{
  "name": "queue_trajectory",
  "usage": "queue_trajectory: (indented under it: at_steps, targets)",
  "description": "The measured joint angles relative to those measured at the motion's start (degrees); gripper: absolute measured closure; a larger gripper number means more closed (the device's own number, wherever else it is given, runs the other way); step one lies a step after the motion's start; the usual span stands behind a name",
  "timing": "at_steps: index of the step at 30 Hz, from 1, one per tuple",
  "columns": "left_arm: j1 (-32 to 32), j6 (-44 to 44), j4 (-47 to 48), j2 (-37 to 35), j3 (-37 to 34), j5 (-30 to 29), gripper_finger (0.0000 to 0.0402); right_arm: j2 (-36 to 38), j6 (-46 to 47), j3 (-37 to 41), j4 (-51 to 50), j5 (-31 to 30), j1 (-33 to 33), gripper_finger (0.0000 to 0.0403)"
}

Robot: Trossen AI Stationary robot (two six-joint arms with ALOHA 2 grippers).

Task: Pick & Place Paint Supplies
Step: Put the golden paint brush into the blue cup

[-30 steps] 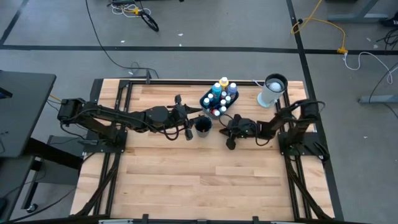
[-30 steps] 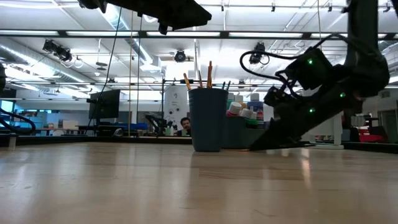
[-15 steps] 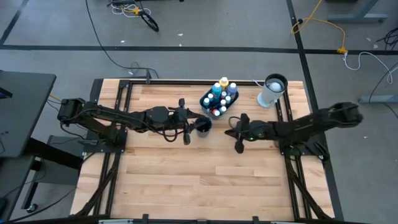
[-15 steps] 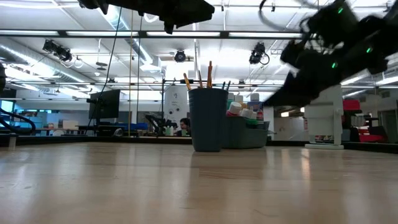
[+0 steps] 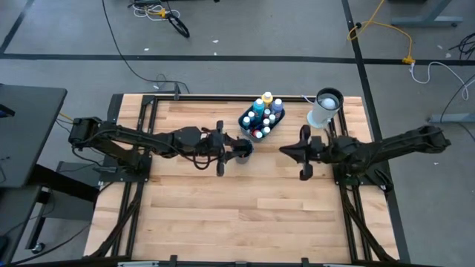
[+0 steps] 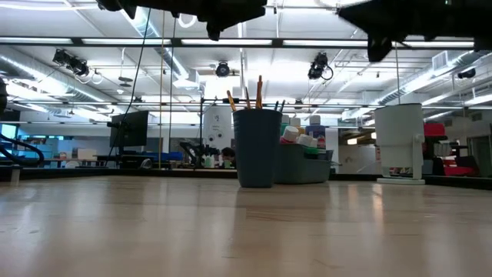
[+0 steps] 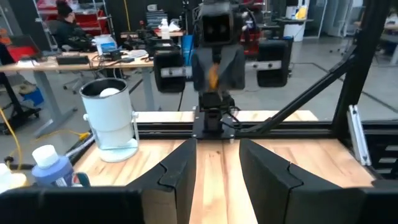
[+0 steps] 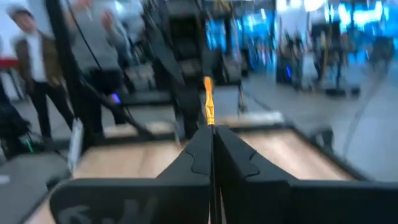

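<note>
The right end effector (image 8: 211, 140) is clamped on a thin brush (image 8: 209, 102) with an orange-wood handle, raised above the surface (image 5: 223, 208) on the right side. The dark cup (image 6: 257, 148) at centre holds upright brushes (image 6: 259, 91). Just beyond it, the dark tray (image 5: 248, 123) holds small paint bottles (image 5: 266, 99) with coloured and white caps. The left end effector (image 7: 214, 168) hovers near the cup, fingers (image 7: 180, 171) apart, holding nothing.

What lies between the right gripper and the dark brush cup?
In the high view, only bare tabletop separates the right gripper from the cup.
</note>
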State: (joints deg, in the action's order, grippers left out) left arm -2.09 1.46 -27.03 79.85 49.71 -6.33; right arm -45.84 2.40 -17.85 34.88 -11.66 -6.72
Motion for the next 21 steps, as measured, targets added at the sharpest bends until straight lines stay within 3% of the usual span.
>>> queue_trajectory:
  at_steps: [9, 21]
  targets:
    - [0.0, -0.3, -3.9, 0.0, 0.0, 1.9, 0.027, -11.1, -3.6, -0.5, 19.9, 4.1, 0.2, 0.0397]
    - [0.0, 1.2, -6.0, 0.0, 0.0, 3.6, 0.027, -28.6, -7.6, -16.5, 16.9, 3.7, 0.2, 0.0397]
